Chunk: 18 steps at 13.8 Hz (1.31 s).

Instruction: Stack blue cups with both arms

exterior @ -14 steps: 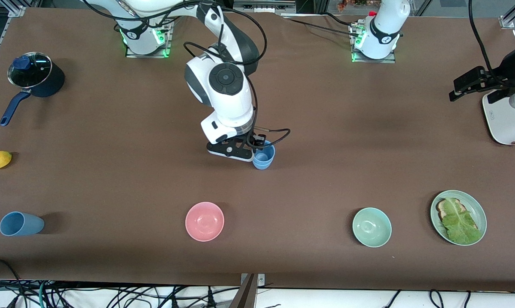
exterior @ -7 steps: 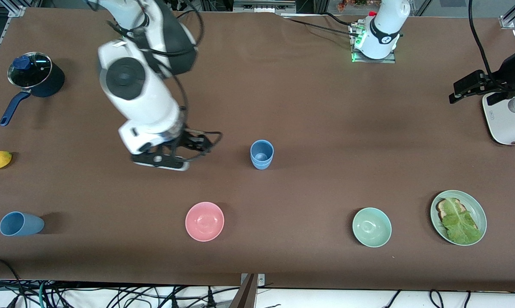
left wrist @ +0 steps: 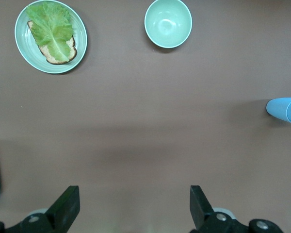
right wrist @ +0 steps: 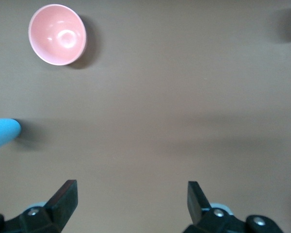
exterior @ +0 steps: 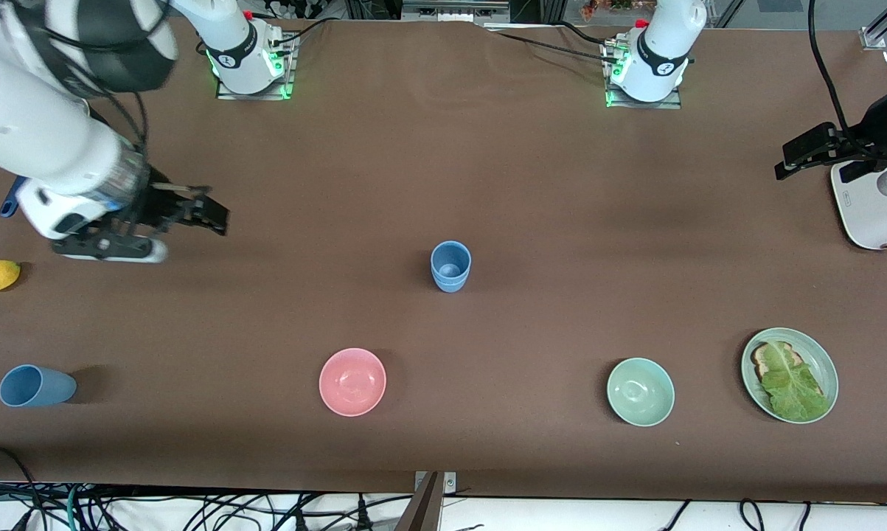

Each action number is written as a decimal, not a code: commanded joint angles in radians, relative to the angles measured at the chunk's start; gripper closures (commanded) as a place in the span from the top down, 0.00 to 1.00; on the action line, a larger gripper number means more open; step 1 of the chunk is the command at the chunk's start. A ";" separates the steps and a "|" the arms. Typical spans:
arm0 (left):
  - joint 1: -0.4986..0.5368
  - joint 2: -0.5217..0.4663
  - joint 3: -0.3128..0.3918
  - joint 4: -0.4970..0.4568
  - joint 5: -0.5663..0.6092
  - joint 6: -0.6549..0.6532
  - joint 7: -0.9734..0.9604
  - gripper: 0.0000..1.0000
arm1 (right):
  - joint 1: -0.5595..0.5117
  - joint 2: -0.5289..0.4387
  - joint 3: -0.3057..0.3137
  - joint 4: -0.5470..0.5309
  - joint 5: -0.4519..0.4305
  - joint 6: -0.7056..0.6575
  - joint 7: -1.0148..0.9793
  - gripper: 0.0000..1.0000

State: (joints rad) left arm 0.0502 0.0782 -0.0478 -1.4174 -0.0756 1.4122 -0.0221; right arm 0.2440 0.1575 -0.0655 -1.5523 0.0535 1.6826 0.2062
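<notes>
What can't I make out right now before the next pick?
- Stacked cups: cut off by the edge in both wrist views; in the front view, count too small to tell.
- Lone cup: outside both wrist views.

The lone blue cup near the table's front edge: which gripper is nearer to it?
Right. The right gripper hangs open on the lone blue cup's side of the table; the left gripper, also open, waits at the table's left-arm end.
</notes>
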 commanded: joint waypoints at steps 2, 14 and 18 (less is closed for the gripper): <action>0.005 0.003 -0.003 -0.005 0.023 0.008 0.011 1.00 | -0.119 -0.147 0.059 -0.135 0.009 -0.024 -0.079 1.00; 0.003 0.005 -0.004 -0.003 0.030 0.008 0.008 1.00 | -0.166 -0.164 0.088 -0.054 -0.032 -0.126 -0.122 1.00; 0.003 0.005 -0.004 -0.003 0.037 0.008 0.010 1.00 | -0.166 -0.164 0.088 -0.052 -0.031 -0.124 -0.123 1.00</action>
State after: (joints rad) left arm 0.0514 0.0871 -0.0464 -1.4175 -0.0648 1.4133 -0.0222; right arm 0.0934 -0.0183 0.0125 -1.6355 0.0241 1.5822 0.1013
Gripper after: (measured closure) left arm 0.000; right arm 0.000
